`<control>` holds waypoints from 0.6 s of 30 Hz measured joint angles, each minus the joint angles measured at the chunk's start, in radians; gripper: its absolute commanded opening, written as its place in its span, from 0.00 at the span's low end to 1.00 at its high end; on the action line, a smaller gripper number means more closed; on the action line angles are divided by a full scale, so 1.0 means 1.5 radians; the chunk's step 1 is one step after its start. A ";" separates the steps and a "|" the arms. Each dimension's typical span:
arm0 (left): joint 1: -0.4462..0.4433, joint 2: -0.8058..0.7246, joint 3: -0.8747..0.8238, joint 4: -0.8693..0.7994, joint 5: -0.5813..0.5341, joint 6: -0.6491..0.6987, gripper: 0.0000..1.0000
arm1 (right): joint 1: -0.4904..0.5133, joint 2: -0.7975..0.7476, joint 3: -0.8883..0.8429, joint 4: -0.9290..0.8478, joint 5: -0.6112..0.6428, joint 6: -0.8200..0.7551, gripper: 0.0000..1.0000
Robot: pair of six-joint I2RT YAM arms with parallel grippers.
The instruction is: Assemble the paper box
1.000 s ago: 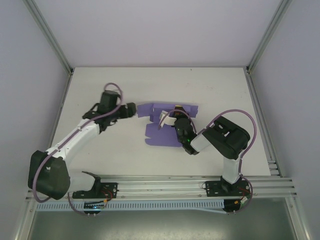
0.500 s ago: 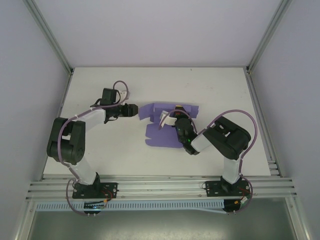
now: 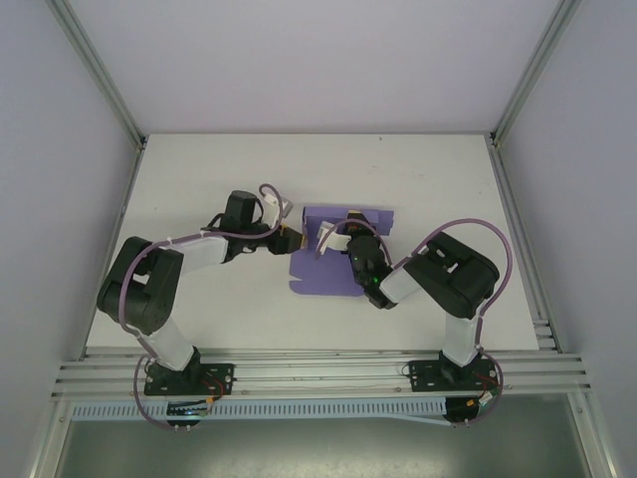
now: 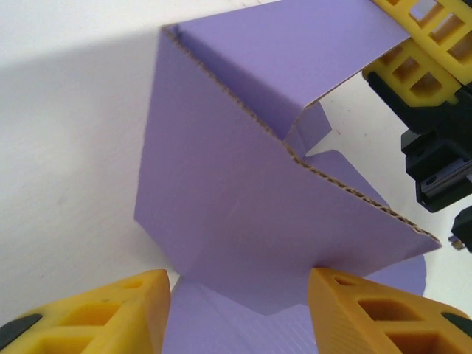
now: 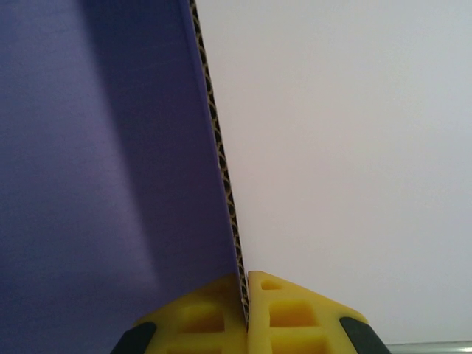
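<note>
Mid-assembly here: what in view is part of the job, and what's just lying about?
Job: paper box; right gripper, pinching its edge; left gripper, open at a raised flap.
Just there: table; front rail.

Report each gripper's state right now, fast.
Left gripper: open, both fingers on the outer side of a raised flap of the paper box.
Right gripper: shut on the paper box's edge.
</note>
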 measured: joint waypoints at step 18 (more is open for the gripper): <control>-0.053 0.057 -0.041 0.145 -0.118 0.022 0.68 | 0.028 -0.011 -0.027 0.002 0.005 0.001 0.00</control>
